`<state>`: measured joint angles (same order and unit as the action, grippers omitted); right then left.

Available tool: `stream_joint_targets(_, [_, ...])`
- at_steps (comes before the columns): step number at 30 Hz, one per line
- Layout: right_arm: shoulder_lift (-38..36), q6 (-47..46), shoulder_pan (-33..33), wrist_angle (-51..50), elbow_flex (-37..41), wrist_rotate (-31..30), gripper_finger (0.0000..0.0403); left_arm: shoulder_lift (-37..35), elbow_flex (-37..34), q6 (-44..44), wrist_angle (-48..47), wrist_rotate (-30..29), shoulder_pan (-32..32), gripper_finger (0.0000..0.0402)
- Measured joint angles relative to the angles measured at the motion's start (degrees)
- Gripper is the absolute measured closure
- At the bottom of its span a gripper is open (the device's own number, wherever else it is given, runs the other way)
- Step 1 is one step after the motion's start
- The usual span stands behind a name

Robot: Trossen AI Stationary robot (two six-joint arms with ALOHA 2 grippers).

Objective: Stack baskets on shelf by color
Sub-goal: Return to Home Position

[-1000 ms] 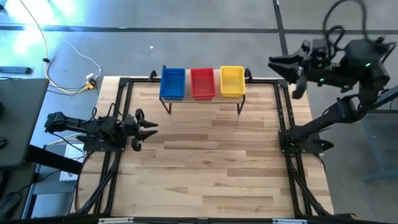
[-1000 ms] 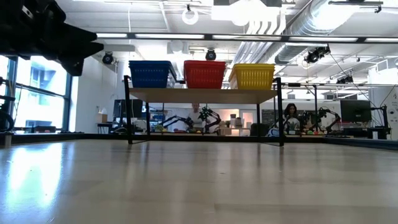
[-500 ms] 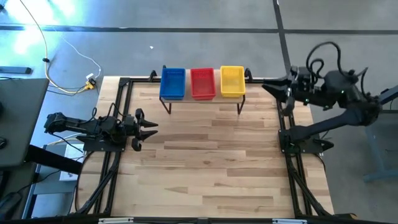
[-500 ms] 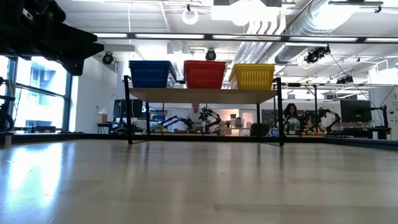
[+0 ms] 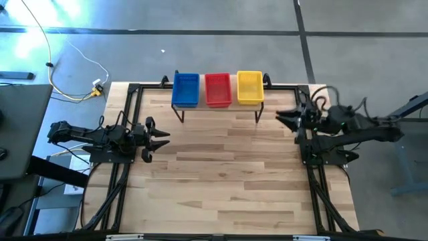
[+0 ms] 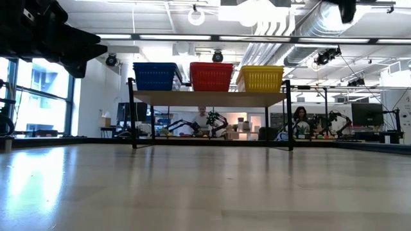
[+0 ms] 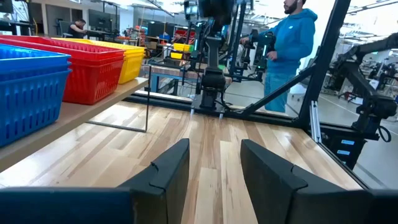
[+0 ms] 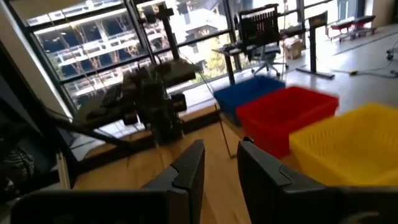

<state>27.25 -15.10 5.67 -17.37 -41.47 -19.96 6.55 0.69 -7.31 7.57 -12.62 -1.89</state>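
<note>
Low view. On the shelf, three groups side by side, almost touching: blue baskets at the left, red baskets in the middle, yellow baskets at the right, filling the board nearly to both ends. Under the board, between the thin black legs, open space. In front, the bare table, free up to the near edge.

High view. Shelf at the far edge of the table, about centred. At the table's left edge, around mid-depth, the left gripper, pointing inward, spread, holding nothing. At the right edge, just beside the black frame, the right gripper, near the right leg of the shelf but apart from it, also pointing inward. Between the two, the whole middle of the table open.

Left wrist view. Two dark fingers apart, bare wood visible in the gap, nothing pinched. Blue baskets nearest, at the shelf's edge, then red, then yellow. Across the table, the right arm; beyond it, off the table, a standing person in a blue hooded top.

Right wrist view. Own fingers parted by a narrow gap, empty. Yellow baskets nearest, then red, then blue. Opposite, the left arm before large windows, with clear wood between.
</note>
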Motion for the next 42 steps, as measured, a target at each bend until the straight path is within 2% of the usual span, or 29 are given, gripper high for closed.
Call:
stream_joint_targets(9, [-10.8,0.1,0.0,11.4,20.5,0.0,0.0320,0.0,0.0,0.0,0.0,0.0,0.0,0.0268])
stream_joint_targets(20, [-18.5,-0.1,0.0,16.1,33.7,-0.9,0.0320,0.0,0.0,0.0,0.0,0.0,0.0,0.0268])
stream_joint_targets(30, [-21.8,-1.6,0.0,17.9,39.7,-1.1,0.0320,0.0,0.0,0.0,0.0,0.0,0.0,0.0268])
stream_joint_targets(39, [-21.3,-2.6,-0.2,18.3,39.8,-3.9,0.0320,0.0,0.0,0.0,0.0,0.0,0.0,0.0268])
stream_joint_targets(42, [-21.3,-0.2,-0.2,18.2,39.8,-3.6,0.0320,0.0,0.0,0.0,0.0,0.0,0.0,0.0268])
